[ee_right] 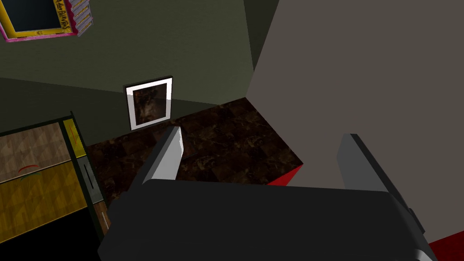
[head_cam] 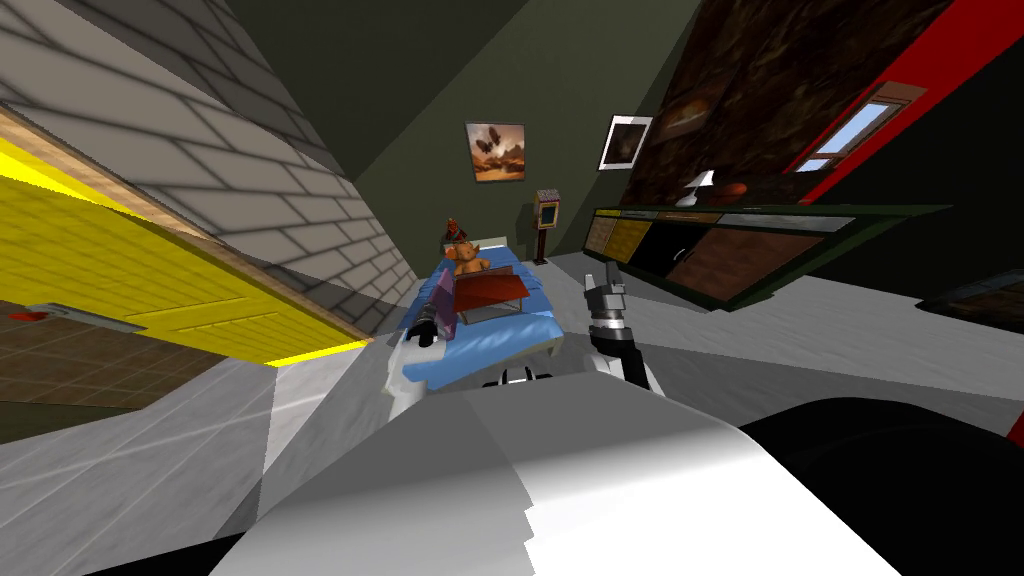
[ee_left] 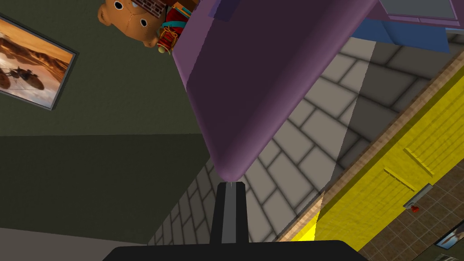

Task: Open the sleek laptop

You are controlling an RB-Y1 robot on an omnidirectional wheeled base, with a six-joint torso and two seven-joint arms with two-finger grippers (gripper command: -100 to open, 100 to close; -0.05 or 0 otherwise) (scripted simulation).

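The laptop (head_cam: pixel 441 293) is purple and lies on the blue bed (head_cam: pixel 500 338), near the bed's left side, the side toward the brick wall (head_cam: pixel 250 190). Its lid stands up from the base at a tilt, so the laptop is partly open. The left gripper (head_cam: pixel 425 328) is at the near corner of the lid. In the left wrist view its two fingers (ee_left: pixel 231 213) are pressed together with no gap. Their tip touches the rounded corner of the lid, and nothing is seen between them.

Just beside the laptop, on its right, a red-brown tray (head_cam: pixel 492 290) sits on the cover. Behind these, at the far end of the bed, sits a brown teddy bear (head_cam: pixel 468 262) with a small red toy (ee_left: pixel 171 31) close to it. A yellow door (head_cam: pixel 130 270) is further to the left, past the brick wall.

The right gripper (head_cam: pixel 605 288) is lifted to the right of the bed, well apart from the laptop. Its jaws stand wide with nothing between them.
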